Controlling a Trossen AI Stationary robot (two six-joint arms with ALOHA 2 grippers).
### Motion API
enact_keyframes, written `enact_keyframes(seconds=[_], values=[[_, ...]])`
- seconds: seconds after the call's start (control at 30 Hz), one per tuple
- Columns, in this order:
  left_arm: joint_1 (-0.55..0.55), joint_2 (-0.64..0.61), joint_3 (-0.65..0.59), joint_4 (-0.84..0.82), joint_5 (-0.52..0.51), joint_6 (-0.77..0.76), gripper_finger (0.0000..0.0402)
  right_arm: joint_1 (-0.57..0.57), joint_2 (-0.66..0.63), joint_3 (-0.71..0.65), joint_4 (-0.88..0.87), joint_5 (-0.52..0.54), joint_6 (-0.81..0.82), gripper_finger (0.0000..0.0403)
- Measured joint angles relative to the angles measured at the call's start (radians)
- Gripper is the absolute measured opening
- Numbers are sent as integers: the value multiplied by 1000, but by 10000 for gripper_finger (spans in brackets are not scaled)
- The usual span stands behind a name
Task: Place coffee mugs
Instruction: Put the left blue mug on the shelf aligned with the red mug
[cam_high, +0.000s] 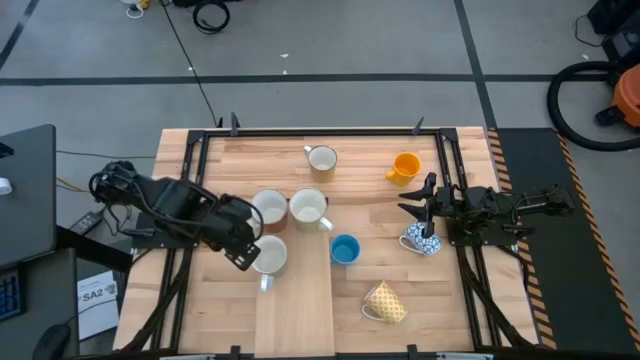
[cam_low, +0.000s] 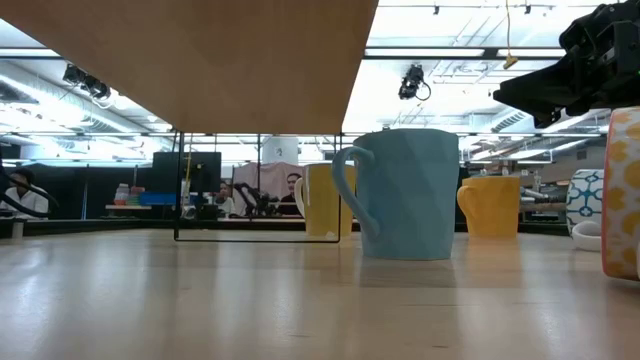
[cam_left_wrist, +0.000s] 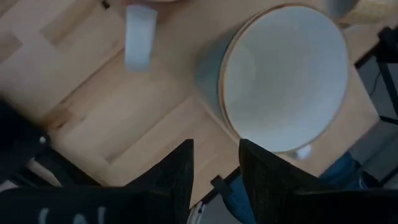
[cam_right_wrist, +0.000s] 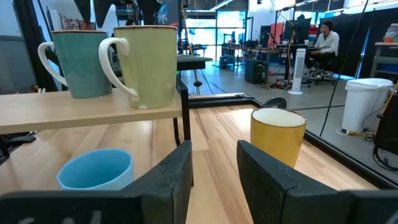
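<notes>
mugs: three (cam_high: 270, 208) (cam_high: 308, 207) upright on raised shelf | blue mug (cam_high: 344, 249) upright | yellow patterned mug (cam_high: 385, 302) on its side | orange mug (cam_high: 405, 166) upright

A light wooden desk (cam_high: 200, 160) is carrying the coffee mugs. In the high view, a cream mug (cam_high: 321, 158) and an orange mug (cam_high: 405, 166) are standing near the top. A bright blue mug (cam_high: 344, 249) is standing at the centre, and a yellow patterned mug (cam_high: 385, 302) is lying lower right.
</notes>
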Motion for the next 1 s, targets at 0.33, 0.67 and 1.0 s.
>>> enact_keyframes(seconds=[0.33, 0.67, 1.0], values=[[2, -2, -25, 71, -9, -31, 133, 0, 0, 0, 0, 0, 0, 133], [3, 40, -24, 74, -23, -30, 133, 0, 0, 0, 0, 0, 0, 133], [8, 94, -24, 60, -28, 48, 129, 0, 0, 0, -2, 0, 0, 133]])
